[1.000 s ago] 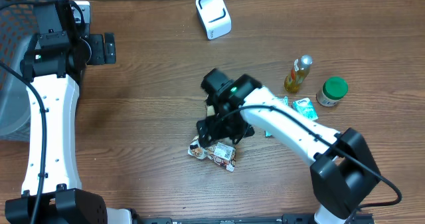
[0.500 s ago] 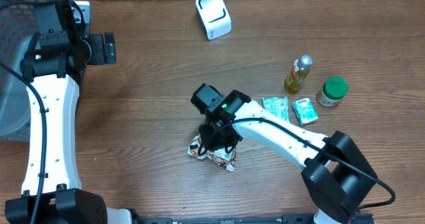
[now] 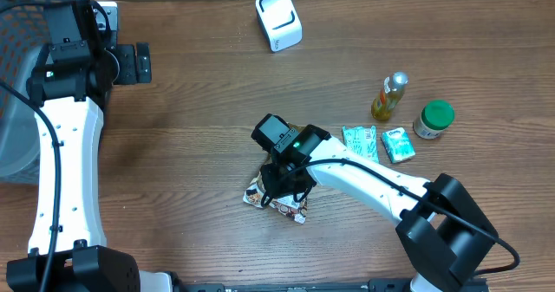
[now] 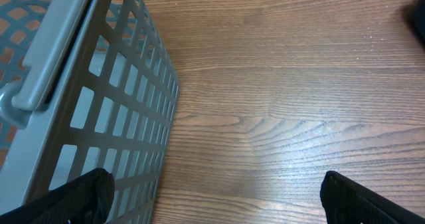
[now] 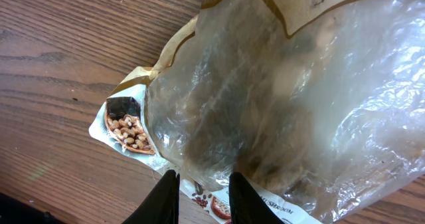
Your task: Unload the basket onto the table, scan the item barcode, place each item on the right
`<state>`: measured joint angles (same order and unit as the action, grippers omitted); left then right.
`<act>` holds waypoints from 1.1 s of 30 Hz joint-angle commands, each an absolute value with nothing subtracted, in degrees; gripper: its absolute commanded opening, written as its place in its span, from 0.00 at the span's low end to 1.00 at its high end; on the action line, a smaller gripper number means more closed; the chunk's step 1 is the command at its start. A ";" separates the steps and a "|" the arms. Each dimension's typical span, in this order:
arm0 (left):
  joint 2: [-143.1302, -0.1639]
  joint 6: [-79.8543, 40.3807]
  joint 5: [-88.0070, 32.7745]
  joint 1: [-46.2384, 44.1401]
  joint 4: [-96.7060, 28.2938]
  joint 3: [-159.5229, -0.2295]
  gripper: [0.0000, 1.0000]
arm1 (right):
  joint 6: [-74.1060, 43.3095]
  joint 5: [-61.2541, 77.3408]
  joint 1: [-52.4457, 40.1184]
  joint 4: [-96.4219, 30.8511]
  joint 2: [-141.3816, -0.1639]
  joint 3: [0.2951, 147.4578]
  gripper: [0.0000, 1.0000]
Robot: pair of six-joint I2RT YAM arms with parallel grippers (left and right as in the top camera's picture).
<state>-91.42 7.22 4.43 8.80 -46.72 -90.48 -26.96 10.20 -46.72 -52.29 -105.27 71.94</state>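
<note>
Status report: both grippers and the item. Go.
Left gripper open, beside the basket. Right gripper shut on snack bag, bag on table. Nothing between bag and white scanner.

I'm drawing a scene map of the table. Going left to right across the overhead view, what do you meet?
Basket → left gripper → snack bag → left green carton → bottle → green-lidded jar.
</note>
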 commanded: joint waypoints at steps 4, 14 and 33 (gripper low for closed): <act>-91.53 6.61 3.75 9.30 -46.50 -90.91 1.00 | -27.22 5.10 -44.14 -53.65 -106.52 69.69 0.22; -91.53 6.61 3.75 9.30 -46.50 -90.91 1.00 | -27.00 -2.42 -41.74 -53.60 -106.52 69.69 0.26; -91.53 6.61 3.75 9.30 -46.52 -90.91 1.00 | -19.99 -1.19 -39.46 -51.55 -106.52 69.93 0.53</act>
